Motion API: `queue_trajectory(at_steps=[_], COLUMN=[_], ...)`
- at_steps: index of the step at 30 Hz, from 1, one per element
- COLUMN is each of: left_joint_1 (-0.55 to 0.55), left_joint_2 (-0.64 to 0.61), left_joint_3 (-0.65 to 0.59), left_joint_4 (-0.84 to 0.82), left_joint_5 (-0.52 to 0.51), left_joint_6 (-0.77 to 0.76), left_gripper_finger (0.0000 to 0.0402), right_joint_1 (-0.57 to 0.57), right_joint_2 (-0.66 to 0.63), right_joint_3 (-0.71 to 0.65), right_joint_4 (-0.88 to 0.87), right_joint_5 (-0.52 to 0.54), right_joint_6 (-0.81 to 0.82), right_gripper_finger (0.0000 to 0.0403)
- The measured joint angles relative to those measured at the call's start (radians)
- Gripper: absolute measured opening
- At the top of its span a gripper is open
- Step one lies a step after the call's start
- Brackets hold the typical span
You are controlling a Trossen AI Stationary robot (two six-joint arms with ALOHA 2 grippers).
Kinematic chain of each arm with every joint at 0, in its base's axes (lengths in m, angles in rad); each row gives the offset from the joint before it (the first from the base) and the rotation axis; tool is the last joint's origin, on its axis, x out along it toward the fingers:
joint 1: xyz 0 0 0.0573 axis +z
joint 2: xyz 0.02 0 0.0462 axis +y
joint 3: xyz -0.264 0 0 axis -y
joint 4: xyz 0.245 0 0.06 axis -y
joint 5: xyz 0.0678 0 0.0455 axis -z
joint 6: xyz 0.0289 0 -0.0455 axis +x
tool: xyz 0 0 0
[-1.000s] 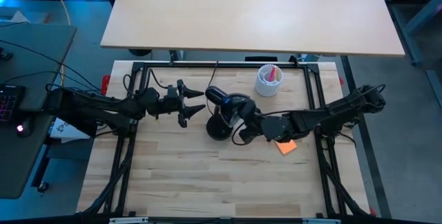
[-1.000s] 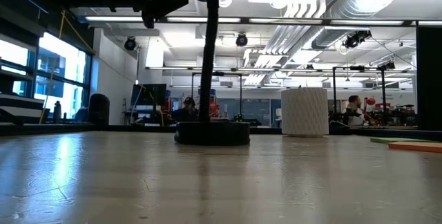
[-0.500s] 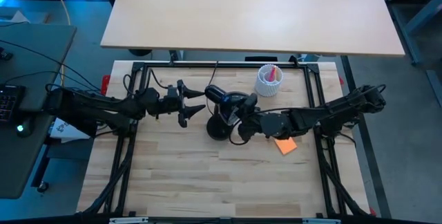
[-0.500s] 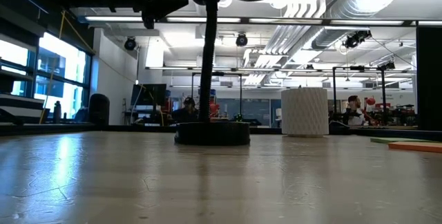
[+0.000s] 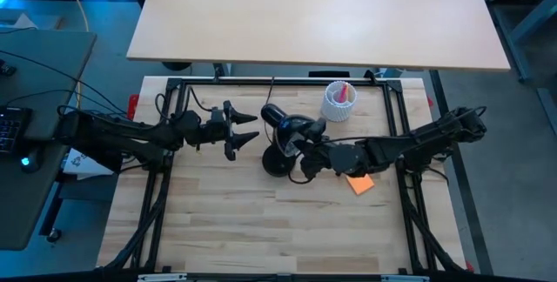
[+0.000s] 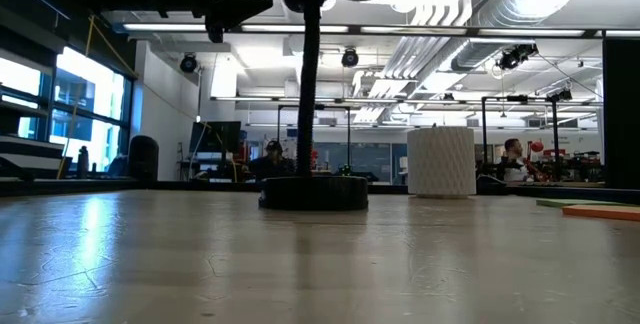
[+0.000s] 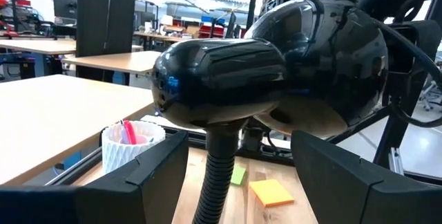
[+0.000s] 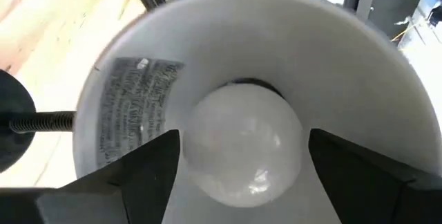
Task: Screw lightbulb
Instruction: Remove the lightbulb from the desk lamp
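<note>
The black desk lamp stands on its round base mid-table. The white lightbulb sits in the socket, deep in the white inside of the shade. My right gripper reaches into the shade from the right and is open. Its fingers stand on either side of the bulb, one close beside it, the other with a gap. My left gripper waits open to the left of the lamp, level with the shade's black back.
A white ribbed cup holding a pink thing stands at the far right of the table. An orange sticky note lies under my right arm, and a green one lies near it. A second tabletop lies beyond the far edge.
The lamp's base has slid a little toward the table's right edge and its neck has shifted with it. My right gripper has rolled about its own axis at the shade without changing place.
</note>
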Motion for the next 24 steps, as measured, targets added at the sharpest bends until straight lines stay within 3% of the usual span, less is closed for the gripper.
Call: queue_trajectory(at_steps=[3, 6, 21, 24], left_joint_1=[0.000, 0.000, 0.000, -0.001], left_joint_2=[0.000, 0.000, 0.000, 0.000], left_joint_3=[0.000, 0.000, 0.000, 0.000], left_joint_4=[-0.007, -0.016, -0.025, -0.026], left_joint_5=[0.000, 0.000, -0.005, -0.004], left_joint_6=[0.000, 0.000, -0.007, -0.007], left_gripper_finger=[0.0252, 0.0252, 0.0252, 0.0252], right_joint_1=[0.025, 0.048, 0.140, 0.120], right_joint_2=[0.000, 0.000, 0.000, 0.000], right_joint_3=[0.000, 0.000, 0.000, 0.000], right_joint_4=[0.003, 0.002, -0.016, -0.058], right_joint_5=[0.004, 0.031, 0.134, 0.142], right_joint_6=[0.042, 0.204, 1.484, 1.660], right_gripper_finger=[0.0320, 0.0320, 0.0321, 0.0321])
